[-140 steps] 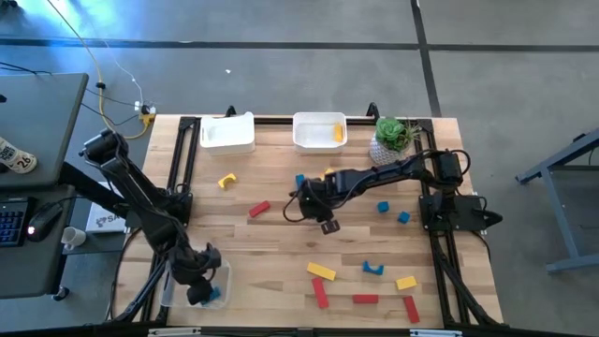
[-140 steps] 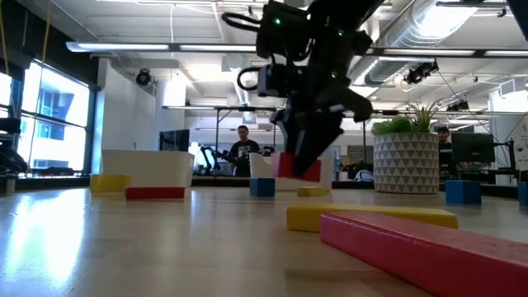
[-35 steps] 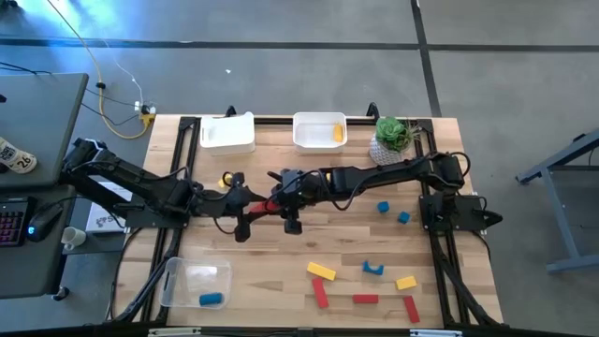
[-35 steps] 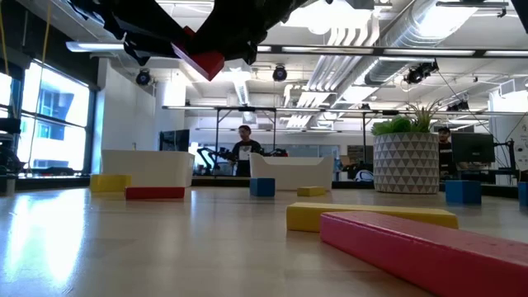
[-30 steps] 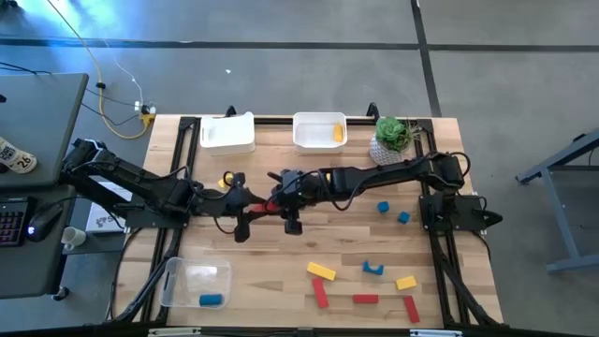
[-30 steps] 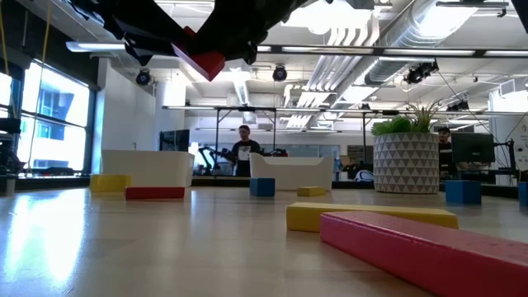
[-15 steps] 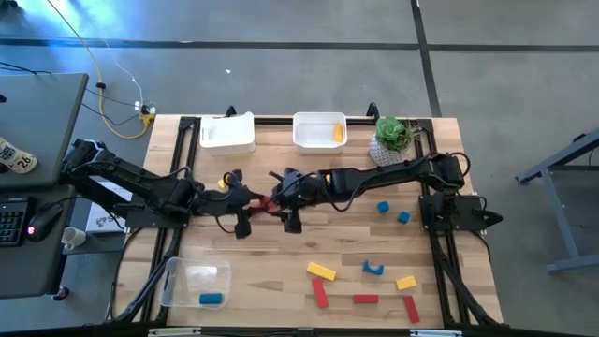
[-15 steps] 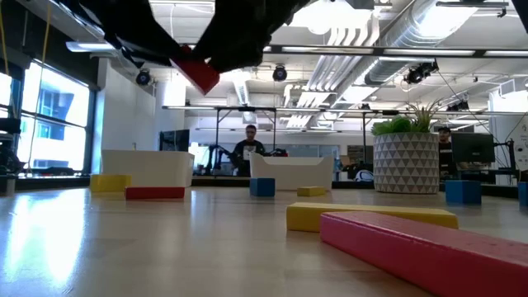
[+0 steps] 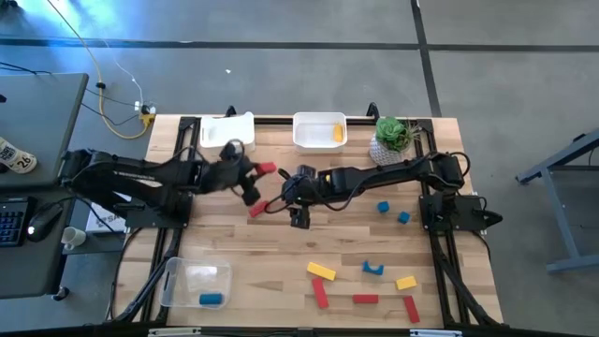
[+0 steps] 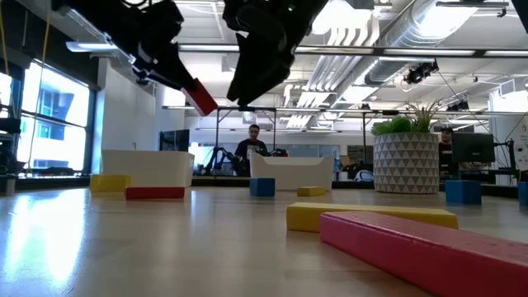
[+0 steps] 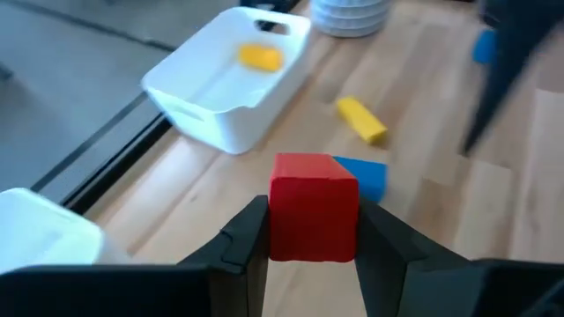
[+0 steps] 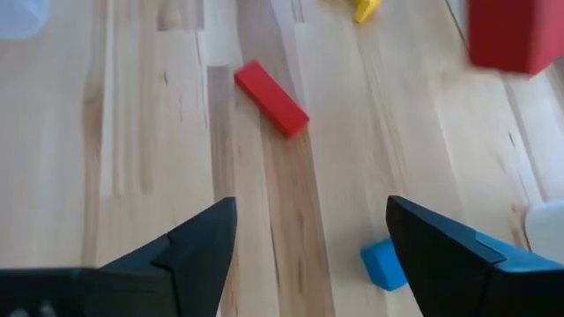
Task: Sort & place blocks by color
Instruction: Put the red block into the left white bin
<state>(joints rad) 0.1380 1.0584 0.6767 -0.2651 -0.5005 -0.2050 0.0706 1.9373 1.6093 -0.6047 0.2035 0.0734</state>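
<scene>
We observe a light wooden table (image 9: 281,253) in an open workshop; in the low view a person stands in the background beyond it. We take the white bin (image 9: 319,131) holding a yellow block (image 9: 338,134) as our landmark; it sits at the table's far edge, with a second white bin (image 9: 227,133) beside it and a potted plant (image 9: 391,137) on its other side.

The left gripper (image 9: 256,175) hangs in the air nearer the front than that bin, its fingers (image 11: 240,239) clamped on a red block (image 11: 314,218). The right gripper (image 9: 291,208) is just beside it, also raised, with jaws spread wide and nothing between them.

On the table, a second red block (image 9: 258,210) lies near both grippers. Two blue blocks (image 9: 383,206) lie toward the plant side. Further red, yellow and blue blocks (image 9: 322,271) lie well apart from the landmark bin, toward the front edge. A clear bin (image 9: 195,284) at the front left corner holds one blue block (image 9: 211,299).
</scene>
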